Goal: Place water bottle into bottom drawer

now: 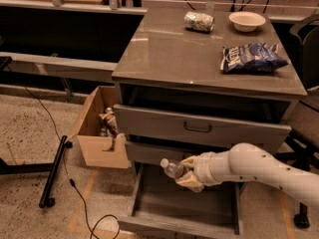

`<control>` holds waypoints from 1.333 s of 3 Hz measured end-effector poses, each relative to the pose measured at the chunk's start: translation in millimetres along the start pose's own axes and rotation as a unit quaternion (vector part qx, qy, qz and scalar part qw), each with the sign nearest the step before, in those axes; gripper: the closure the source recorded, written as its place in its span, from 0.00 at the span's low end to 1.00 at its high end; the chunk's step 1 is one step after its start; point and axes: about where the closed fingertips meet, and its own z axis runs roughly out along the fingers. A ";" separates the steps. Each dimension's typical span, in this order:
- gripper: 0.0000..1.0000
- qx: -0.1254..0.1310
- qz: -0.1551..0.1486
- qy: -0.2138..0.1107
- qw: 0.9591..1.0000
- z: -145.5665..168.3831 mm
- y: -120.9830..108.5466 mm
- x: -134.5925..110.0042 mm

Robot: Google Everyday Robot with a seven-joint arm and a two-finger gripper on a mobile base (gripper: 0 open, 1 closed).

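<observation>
While hanging over the open bottom drawer (199,209), the gripper (188,173) is clasping the water bottle (172,169) around its middle. Bottle is lying almost sideways, cap pointing left, drawer floor waiting right below.

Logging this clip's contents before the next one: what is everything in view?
cabinet: one, grey, centre
can: one, green-white, cabinet top, rear
bowl: one, pale, cabinet top, rear right
snack bag: one, blue, cabinet top, right
upper drawers: two, grey, cabinet front
bottom drawer: one, grey, pulled open
cardboard box: one, tan, floor left of cabinet
water bottle: one, clear, held above bottom drawer
arm: one, white, from right
gripper: one, beige, shut on water bottle over bottom drawer
</observation>
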 end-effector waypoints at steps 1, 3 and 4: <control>1.00 0.040 -0.010 0.025 0.999 39.4 -15.6 67.5; 1.00 0.034 -0.023 0.053 0.998 106.4 -12.0 145.4; 1.00 0.030 -0.022 0.076 0.996 134.9 -8.4 178.7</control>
